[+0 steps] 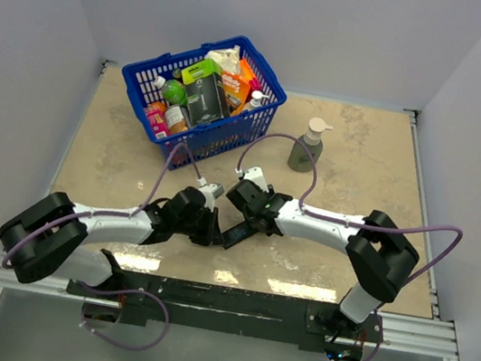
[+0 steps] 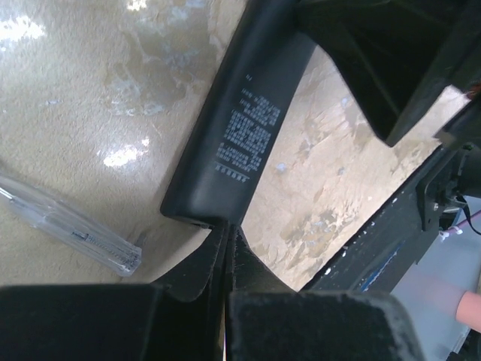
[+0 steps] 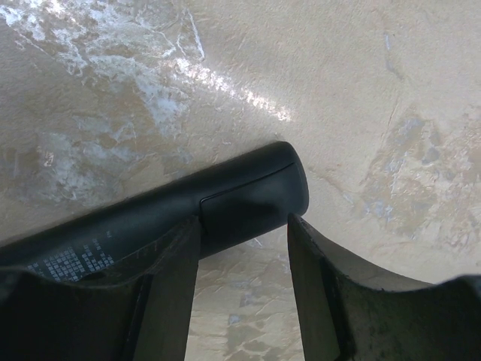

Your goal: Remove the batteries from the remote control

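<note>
Black plastic, slim bar: remote control (image 2: pixel 239 131), near the middle of the beige marbled table (image 1: pixel 365 145), stretched between the two grippers, small white print showing on its face.

Left gripper (image 2: pixel 226 239): fingers drawn together to a hairline slit, tips touching the bar's squared near end; pinching a lip of it or merely butted against it, not discernible.

Right gripper (image 3: pixel 242 226): jaws spread, straddling the bar's rounded far end, one finger (image 3: pixel 169 289) overlapping the body beside a panel seam, the other just past the tip.

Clear plastic pen-shaped tool (image 2: pixel 71 226), on the table just beside the left fingers, apart from the bar.

Blue basket (image 1: pixel 220 133) of groceries and grey-green pump bottle (image 1: pixel 306 150), well behind both grippers.
</note>
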{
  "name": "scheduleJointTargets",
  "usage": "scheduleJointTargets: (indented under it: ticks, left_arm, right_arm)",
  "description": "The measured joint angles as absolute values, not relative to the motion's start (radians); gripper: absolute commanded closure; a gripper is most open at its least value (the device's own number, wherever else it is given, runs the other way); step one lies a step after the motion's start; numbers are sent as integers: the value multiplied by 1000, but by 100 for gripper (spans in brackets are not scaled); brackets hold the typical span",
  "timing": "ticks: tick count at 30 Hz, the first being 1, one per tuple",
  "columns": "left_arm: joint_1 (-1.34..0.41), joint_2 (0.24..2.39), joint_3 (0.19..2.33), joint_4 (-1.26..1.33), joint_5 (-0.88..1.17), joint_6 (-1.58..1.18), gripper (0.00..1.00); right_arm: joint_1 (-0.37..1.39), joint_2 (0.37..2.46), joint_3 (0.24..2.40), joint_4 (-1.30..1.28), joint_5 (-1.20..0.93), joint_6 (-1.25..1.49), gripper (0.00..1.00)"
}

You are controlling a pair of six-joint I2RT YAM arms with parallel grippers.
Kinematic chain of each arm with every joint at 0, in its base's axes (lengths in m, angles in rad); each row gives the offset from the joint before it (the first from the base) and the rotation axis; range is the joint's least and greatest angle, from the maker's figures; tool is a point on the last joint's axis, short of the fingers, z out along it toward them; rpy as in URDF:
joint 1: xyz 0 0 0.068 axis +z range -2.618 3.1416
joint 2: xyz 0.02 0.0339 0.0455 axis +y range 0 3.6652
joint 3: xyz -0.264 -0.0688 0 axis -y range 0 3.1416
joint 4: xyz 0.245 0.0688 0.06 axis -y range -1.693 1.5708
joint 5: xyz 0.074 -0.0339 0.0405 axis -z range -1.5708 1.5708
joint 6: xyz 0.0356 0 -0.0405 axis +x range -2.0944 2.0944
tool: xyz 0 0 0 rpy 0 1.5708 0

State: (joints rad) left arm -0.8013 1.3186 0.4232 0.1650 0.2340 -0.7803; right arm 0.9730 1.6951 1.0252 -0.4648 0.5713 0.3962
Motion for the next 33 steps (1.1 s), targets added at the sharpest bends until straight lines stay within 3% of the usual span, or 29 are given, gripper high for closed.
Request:
scheduleJointTargets:
  ticks: [33]
  left_arm:
    - [-815, 1378, 424, 176, 194, -794, 98]
  right_arm:
    - [955, 1710, 1042, -488, 682, 397, 48]
